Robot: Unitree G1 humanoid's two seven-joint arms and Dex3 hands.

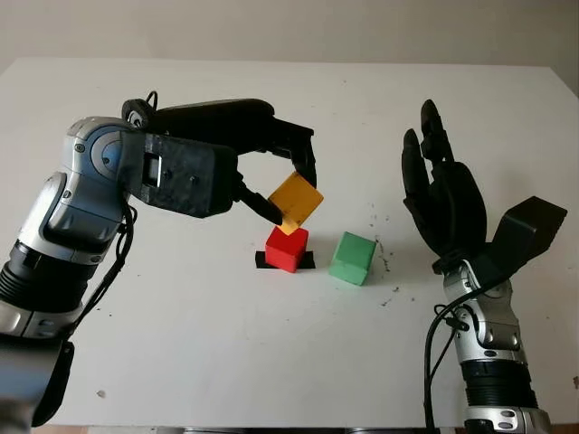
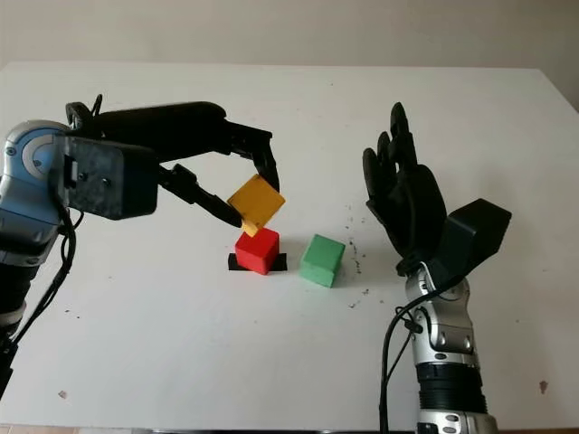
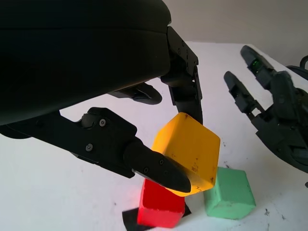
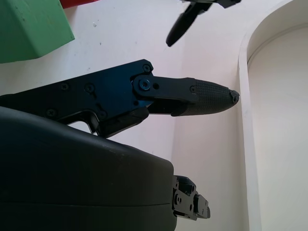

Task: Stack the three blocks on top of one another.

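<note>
My left hand (image 1: 282, 192) is shut on a tilted yellow block (image 1: 297, 200), pinched between its fingertips (image 3: 159, 172). The yellow block hangs just above a red block (image 1: 287, 249), its lower corner at or near the red top; I cannot tell if they touch. The red block sits on a small black square mark (image 1: 308, 260) on the white table (image 1: 226, 344). A green block (image 1: 353, 258) stands on the table right of the red one. My right hand (image 1: 439, 194) is open, raised upright to the right of the green block (image 4: 29, 26).
Small dark specks (image 1: 387, 262) dot the table right of the green block. The table's far edge (image 1: 289, 63) runs along the back, with a wall behind it.
</note>
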